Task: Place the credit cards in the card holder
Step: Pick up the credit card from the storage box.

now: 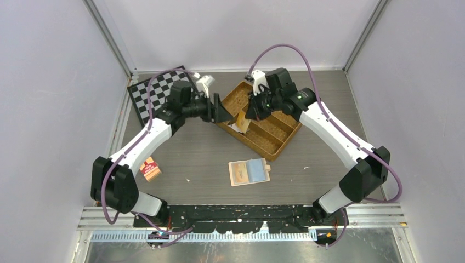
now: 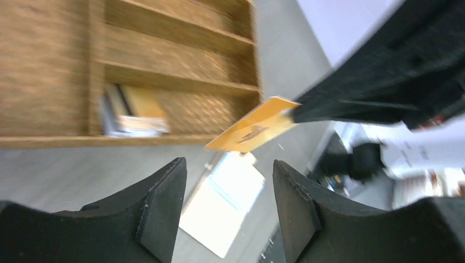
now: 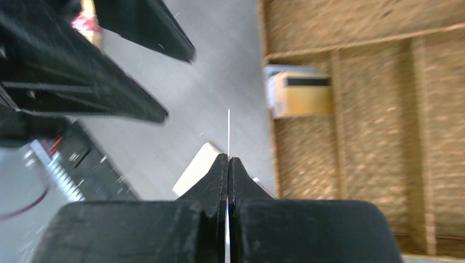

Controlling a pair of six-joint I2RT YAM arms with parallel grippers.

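Orange credit card (image 2: 252, 131) is hanging clamped edge-on in my right fingers (image 3: 214, 181), above the left part of the wicker tray (image 1: 274, 137). My left fingers (image 2: 164, 213) are standing apart, empty, just left of it. Card holder (image 1: 249, 171) is lying open on the counter (image 1: 197, 153), nearer me.
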